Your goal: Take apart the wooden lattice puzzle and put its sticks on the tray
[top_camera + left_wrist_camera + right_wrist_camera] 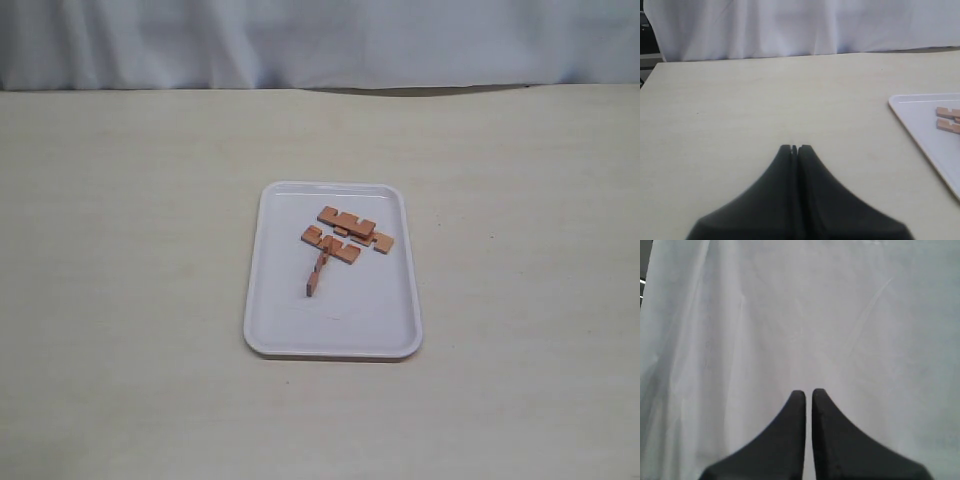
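Observation:
The white tray (270,300) lies mid-table. No hash-shaped lattice puzzle stands whole; its reddish-brown sticks lie loose in the tray's far half. One notched stick (346,217) lies flat at the back, and another (330,243) lies in front of it. A third (383,241) is at the right, partly under the first. A fourth (317,272) rests on its edge, pointing toward the front. The left wrist view shows the tray's corner (910,116) and two stick ends (949,119). My left gripper (794,148) is shut and empty above bare table. My right gripper (808,392) is shut, empty and faces a white curtain. Neither shows in the exterior view.
A pale wood-grain table (130,250) surrounds the tray on all sides. A white curtain (320,40) hangs behind the table's far edge.

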Controlling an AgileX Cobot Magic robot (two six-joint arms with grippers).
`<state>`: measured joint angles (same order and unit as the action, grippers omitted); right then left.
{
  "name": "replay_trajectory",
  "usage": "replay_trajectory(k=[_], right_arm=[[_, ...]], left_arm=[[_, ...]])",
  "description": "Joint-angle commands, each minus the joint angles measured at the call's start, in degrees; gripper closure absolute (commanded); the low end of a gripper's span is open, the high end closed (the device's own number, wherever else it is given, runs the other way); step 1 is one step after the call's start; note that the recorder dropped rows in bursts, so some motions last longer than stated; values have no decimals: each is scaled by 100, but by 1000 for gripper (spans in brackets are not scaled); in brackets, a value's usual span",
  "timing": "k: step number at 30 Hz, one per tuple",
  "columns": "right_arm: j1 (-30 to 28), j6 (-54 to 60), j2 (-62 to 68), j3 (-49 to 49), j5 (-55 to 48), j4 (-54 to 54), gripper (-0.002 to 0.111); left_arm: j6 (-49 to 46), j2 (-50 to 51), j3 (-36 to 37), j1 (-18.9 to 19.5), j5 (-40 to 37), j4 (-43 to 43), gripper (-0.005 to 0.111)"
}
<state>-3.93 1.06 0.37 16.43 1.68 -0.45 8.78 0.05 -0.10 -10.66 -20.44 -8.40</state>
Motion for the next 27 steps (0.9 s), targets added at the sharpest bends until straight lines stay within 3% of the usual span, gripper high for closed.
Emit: replay_trajectory(k=[1,11,18,27], right_arm=[[10,65,-37,-43,124,-40,104],[10,-230,-37,-43,431,-26,104],[10,-230,-37,-55,-206,465,104],[10,-230,-37,-901,-168,624,104]], left_arm=[[6,-5,10,2,48,-1,107],[6,-5,10,2,48,-1,107],[6,-5,10,2,48,-1,107],[6,-5,10,2,48,-1,107]])
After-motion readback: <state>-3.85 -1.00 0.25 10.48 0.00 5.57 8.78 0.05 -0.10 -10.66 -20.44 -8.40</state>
